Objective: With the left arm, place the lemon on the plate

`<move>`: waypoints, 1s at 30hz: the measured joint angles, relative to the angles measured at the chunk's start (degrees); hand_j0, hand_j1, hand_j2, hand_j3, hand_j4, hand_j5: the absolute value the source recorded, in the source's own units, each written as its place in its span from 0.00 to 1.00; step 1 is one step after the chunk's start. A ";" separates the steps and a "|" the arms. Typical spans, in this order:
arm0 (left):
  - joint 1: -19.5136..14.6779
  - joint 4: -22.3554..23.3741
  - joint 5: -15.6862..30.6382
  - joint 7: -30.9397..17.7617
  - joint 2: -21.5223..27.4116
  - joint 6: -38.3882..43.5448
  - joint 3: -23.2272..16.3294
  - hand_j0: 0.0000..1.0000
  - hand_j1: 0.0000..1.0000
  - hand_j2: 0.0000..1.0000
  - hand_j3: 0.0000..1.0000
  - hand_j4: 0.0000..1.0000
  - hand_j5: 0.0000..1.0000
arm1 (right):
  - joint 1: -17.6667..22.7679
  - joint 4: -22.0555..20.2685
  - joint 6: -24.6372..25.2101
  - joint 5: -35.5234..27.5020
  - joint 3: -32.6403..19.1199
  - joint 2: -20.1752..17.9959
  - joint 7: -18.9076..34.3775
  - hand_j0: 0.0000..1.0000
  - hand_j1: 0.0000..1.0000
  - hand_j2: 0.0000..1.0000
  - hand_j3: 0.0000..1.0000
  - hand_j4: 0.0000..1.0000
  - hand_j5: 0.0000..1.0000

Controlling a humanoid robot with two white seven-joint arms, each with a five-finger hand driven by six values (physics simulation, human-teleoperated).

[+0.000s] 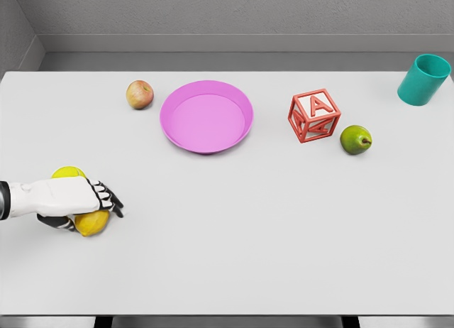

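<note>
Lemon (91, 222) under left hand (71, 199), fingers curled around it, long axis unclear.

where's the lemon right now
Head view, lower left of the table: the lemon sits under the left hand, well short of the pink plate.

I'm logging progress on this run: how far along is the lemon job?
Done: the left hand has reached the lemon at the table's near left and is wrapped over it. In hand: the grasp; whether the lemon is lifted can't be told. Left: carrying it to the pink plate, which holds nothing yet.
</note>
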 measured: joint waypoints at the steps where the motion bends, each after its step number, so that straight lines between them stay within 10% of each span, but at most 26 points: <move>1: 0.00 -0.01 -0.07 0.02 -0.02 0.03 -0.03 0.68 0.68 0.68 0.68 0.68 0.68 | 0.00 0.00 0.00 0.00 0.00 0.00 0.00 1.00 1.00 1.00 1.00 1.00 1.00; 8: 0.79 -0.26 -0.66 0.58 0.03 0.59 0.08 0.45 0.45 0.45 0.45 0.45 0.45 | 0.00 0.00 0.00 0.00 0.00 0.00 0.00 1.00 1.00 1.00 1.00 1.00 1.00; 30: -1.23 -7.11 2.35 -0.13 -0.83 -0.18 0.15 0.30 0.30 0.30 0.30 0.30 0.30 | 0.00 0.00 0.00 0.00 0.00 0.00 0.00 1.00 1.00 1.00 1.00 1.00 1.00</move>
